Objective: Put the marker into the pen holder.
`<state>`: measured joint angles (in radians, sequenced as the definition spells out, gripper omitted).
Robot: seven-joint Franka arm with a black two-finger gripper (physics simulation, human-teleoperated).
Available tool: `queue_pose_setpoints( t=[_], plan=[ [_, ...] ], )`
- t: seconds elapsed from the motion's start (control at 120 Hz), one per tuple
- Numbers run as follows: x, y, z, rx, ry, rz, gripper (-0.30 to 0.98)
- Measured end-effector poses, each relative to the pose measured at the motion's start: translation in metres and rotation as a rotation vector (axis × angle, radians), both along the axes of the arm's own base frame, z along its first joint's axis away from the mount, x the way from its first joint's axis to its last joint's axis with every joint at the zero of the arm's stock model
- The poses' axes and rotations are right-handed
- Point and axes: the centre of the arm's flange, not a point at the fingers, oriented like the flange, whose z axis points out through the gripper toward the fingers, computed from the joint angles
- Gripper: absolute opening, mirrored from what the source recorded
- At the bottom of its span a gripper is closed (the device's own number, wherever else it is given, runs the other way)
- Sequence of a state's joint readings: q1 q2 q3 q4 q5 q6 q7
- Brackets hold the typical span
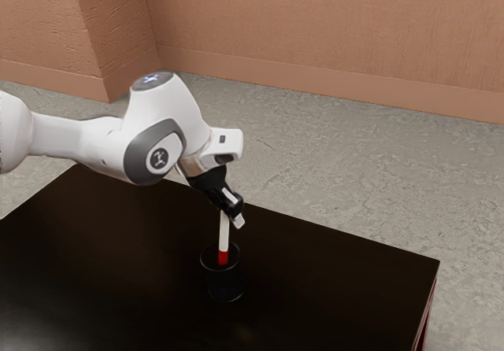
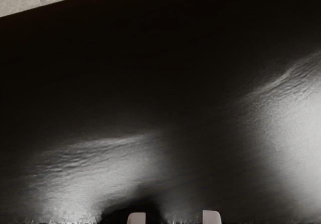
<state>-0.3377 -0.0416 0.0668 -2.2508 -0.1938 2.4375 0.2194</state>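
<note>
My gripper (image 1: 234,210) is low over the table, tilted, with its fingers apart. In the wrist view the two pale fingertips of the gripper (image 2: 174,217) stand well apart, and no marker is visible between them. The white marker (image 1: 224,233) stands nearly upright just below the hand, its upper end beside the fingers. Its red lower end lies within the mouth of the black pen holder (image 1: 226,285); how deep it reaches is hard to tell against the dark holder.
The dark, glossy table (image 1: 331,288) extends around the holder, with its far edge behind the hand and a corner toward the exterior view's right. Grey floor (image 1: 354,162) and a brownish wall (image 1: 315,36) lie beyond. Bright reflections cross the tabletop (image 2: 150,83).
</note>
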Motion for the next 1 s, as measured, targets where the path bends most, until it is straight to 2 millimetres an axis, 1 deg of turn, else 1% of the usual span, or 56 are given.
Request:
queue_pose_setpoints(
  t=[0.1, 0.25, 0.392, 0.55, 0.633, 0.7, 0.75, 0.817, 0.833, 0.9, 1.0],
  plan=[
    [0.003, 0.003, -0.006, 0.003, 0.007, 0.005, -0.03],
    [0.009, 0.011, -0.007, 0.004, 0.002, 0.018, -0.03],
    [0.021, 0.019, -0.008, 0.006, -0.01, 0.033, -0.03],
    [0.024, 0.029, -0.009, 0.006, -0.013, 0.047, -0.03],
    [0.024, 0.032, -0.017, 0.01, 0.0, 0.052, -0.03],
    [0.024, 0.032, -0.027, 0.015, 0.017, 0.051, -0.03],
    [0.024, 0.028, -0.035, 0.018, 0.029, 0.045, -0.03],
    [0.02, 0.018, -0.043, 0.02, 0.041, 0.027, -0.03],
    [0.02, 0.015, -0.044, 0.02, 0.043, 0.022, -0.01],
    [0.018, 0.007, -0.046, 0.014, 0.049, 0.004, 0.14],
    [0.019, 0.009, -0.045, 0.008, 0.049, -0.002, 0.34]
  ],
)
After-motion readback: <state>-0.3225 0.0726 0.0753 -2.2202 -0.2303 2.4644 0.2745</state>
